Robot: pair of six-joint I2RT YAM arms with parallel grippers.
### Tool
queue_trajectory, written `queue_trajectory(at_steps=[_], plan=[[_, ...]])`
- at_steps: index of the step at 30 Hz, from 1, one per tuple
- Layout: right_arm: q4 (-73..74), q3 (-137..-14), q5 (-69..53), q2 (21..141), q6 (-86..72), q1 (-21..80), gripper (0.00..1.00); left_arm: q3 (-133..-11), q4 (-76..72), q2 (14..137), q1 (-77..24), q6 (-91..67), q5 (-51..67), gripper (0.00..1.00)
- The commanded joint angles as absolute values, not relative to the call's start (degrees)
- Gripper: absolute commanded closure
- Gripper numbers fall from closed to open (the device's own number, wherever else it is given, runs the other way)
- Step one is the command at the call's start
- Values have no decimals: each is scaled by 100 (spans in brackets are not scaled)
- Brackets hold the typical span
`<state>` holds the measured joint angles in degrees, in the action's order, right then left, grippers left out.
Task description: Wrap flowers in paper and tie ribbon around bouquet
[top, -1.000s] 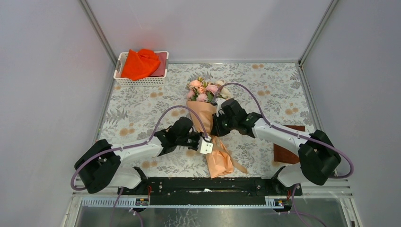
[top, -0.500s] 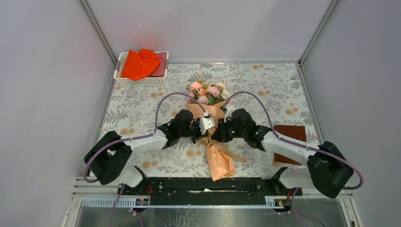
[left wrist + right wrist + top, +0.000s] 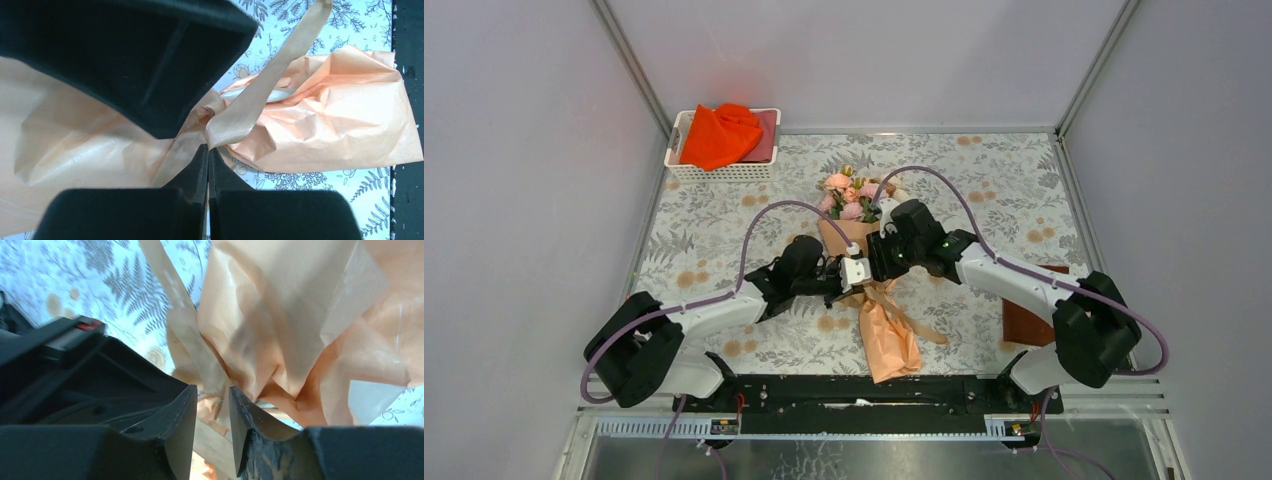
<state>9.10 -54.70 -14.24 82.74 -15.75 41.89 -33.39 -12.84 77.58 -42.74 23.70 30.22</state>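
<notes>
Both at the bouquet (image 3: 886,340): left pincer (image 3: 207,150) clenches the ribbon (image 3: 260,95), right pincer (image 3: 212,392) released.

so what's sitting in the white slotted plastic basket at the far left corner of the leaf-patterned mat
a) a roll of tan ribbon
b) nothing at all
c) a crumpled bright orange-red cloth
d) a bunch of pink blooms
c: in the top view a crumpled bright orange-red cloth is piled in the white slotted plastic basket and rises above its rim.
</notes>
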Motion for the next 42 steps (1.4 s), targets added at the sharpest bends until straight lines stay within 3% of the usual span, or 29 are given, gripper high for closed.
queue_trajectory(at_steps=[1,11,17,18,27,42], plan=[[1486,-5825,-1393,8544,-1183,4150,64,-3189,-1279,7577,-4294,2769,3304,100],[1814,-6038,-1358,9043,-1116,4149,68,-3128,-1279,7515,-4295,2769,3336,100],[1894,-6129,-1151,8948,-1130,4157,99,-3197,-1386,7547,-4298,2704,3310,100],[1811,-6103,-1091,8824,-1161,4157,100,-3192,-1400,7557,-4297,2707,3298,100],[-97,-4738,-1306,7308,-1593,4157,100,-3152,-1892,7681,-4298,2341,3049,100],[-796,-4189,-2262,7220,-2096,4153,97,-3098,-2737,8115,-4441,1688,2753,100]])
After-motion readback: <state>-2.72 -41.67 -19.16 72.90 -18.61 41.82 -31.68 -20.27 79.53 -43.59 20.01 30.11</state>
